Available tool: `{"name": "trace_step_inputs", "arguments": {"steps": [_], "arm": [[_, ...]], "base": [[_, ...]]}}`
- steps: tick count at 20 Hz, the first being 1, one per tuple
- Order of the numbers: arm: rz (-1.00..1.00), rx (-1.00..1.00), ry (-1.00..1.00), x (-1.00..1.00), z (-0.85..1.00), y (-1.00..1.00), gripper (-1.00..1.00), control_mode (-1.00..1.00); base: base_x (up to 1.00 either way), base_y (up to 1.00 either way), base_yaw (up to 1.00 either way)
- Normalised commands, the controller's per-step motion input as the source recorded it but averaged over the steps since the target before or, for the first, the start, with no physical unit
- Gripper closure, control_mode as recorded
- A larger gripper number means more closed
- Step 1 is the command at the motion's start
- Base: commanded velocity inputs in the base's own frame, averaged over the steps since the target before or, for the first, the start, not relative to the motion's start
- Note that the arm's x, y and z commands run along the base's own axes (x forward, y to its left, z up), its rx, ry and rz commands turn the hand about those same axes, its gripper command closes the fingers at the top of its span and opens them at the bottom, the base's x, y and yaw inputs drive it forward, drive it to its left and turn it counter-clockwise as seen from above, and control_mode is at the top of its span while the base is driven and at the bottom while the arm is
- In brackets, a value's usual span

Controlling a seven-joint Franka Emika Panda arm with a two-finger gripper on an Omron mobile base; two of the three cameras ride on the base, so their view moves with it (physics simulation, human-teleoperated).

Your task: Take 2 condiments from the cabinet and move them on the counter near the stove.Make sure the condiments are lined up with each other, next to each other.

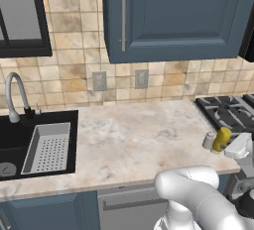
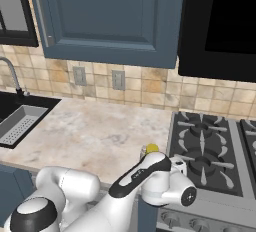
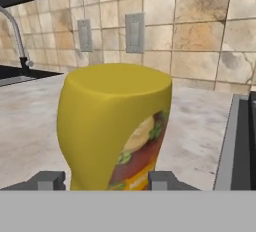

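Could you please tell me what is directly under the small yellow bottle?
The small yellow bottle sits over the beige marbled stone counter, beside the grey-white shaker. Its base is clear of the white arm in the left base view.

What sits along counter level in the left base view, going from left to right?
Curved tap → black sink with a grey perforated tray → bare stretch of beige counter → pale shaker → yellow bottle, with the black stove just behind them.
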Motion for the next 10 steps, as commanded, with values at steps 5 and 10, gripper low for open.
{"name": "trace_step_inputs", "arguments": {"steps": [5, 10], "arm": [[0.0, 0.0, 0.0, 0.0, -0.02, 0.0, -1.0, -1.0], [0.0, 0.0, 0.0, -0.01, 0.0, -0.02, -1.0, -1.0]], "base": [[0.0, 0.0, 0.0], [0.0, 0.0, 0.0]]}}
